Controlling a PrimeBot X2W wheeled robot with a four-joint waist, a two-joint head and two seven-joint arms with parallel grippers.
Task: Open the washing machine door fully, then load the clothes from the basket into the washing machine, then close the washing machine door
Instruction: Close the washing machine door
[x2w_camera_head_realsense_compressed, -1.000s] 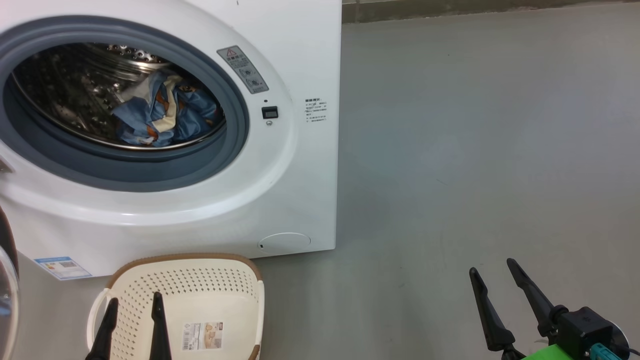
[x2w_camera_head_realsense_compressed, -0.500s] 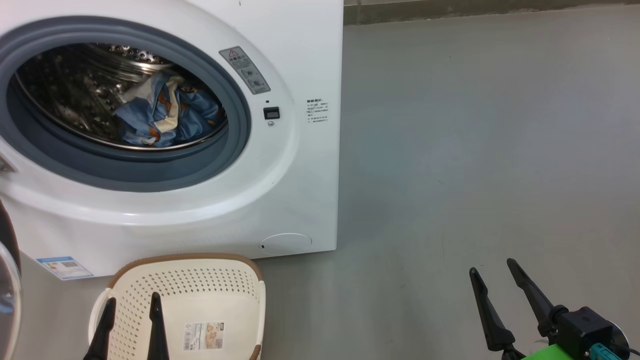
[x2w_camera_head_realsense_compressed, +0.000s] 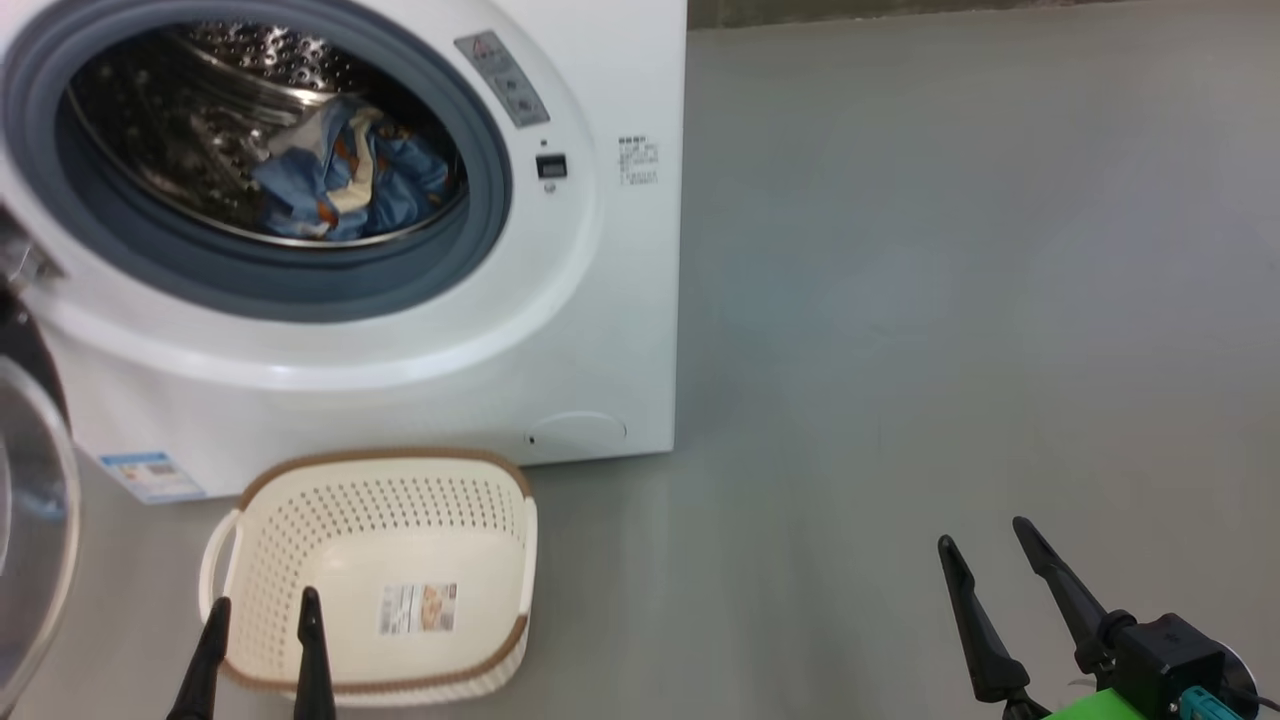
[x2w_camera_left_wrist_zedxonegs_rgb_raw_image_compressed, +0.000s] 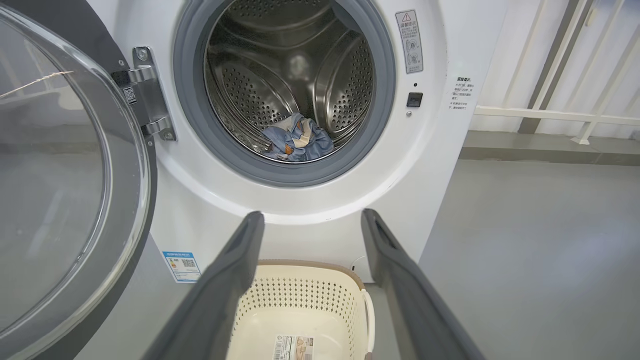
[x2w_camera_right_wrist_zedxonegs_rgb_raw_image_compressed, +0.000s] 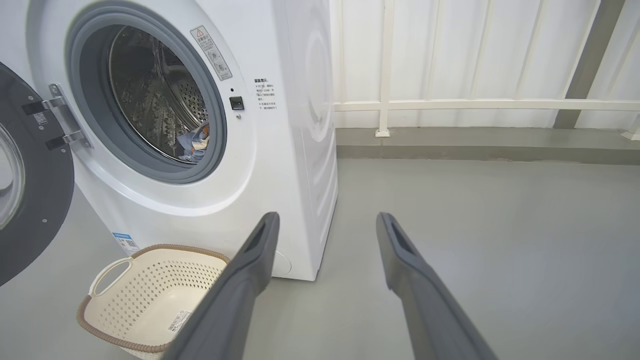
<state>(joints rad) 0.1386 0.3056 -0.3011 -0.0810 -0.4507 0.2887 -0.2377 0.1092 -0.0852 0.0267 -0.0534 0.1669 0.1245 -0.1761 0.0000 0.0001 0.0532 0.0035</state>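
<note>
Clothes (x2w_camera_head_realsense_compressed: 345, 185), a blue printed bundle with some white, are lying low in the drum (x2w_camera_left_wrist_zedxonegs_rgb_raw_image_compressed: 260, 85) of the washer (x2w_camera_head_realsense_compressed: 600, 330), near its front edge. The door (x2w_camera_left_wrist_zedxonegs_rgb_raw_image_compressed: 55, 175) is standing swung open at the left of the opening, hanging on its hinge. The basket (x2w_camera_head_realsense_compressed: 380, 510) is sitting on the floor (x2w_camera_head_realsense_compressed: 900, 300) just in front of the washer, its label showing on the bottom. The left gripper (x2w_camera_head_realsense_compressed: 265, 598) is hovering over the near side of the basket, fingers spread wide, holding nothing. The right gripper (x2w_camera_head_realsense_compressed: 983, 530) is hanging well to the right over the floor, fingers also wide apart, holding nothing. A white railing (x2w_camera_right_wrist_zedxonegs_rgb_raw_image_compressed: 475, 105) is running behind the washer.
</note>
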